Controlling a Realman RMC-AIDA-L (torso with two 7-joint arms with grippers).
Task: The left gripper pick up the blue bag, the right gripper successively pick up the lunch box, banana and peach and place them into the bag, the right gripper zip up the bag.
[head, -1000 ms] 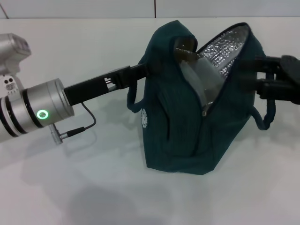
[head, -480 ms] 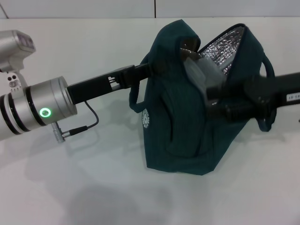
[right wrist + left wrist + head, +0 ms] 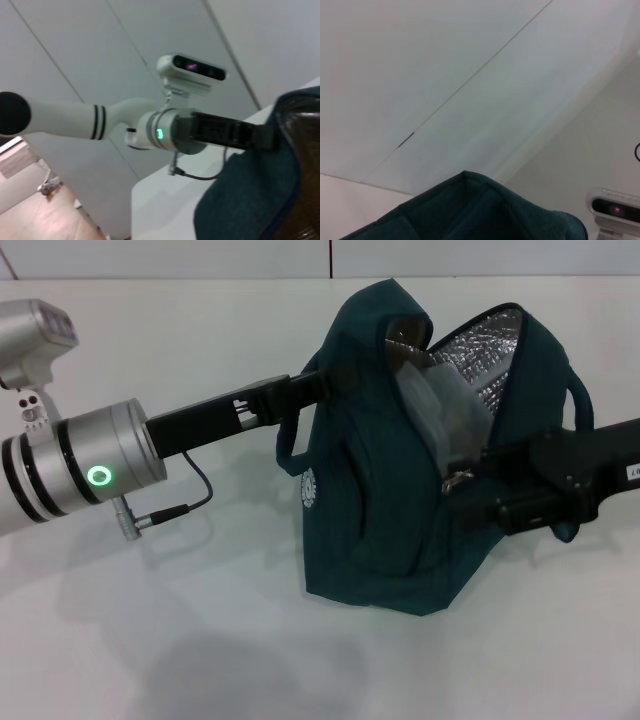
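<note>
The head view looks down from above; both wrist views sit close, sharing the blue bag (image 3: 400, 490).

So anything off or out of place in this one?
Nothing looks spilled or damaged. The bag stands on the table, mouth gaping and unzipped, with the lunch box tilted inside against the foil lining. The left gripper is at its upper edge, the right gripper at the zip.
</note>
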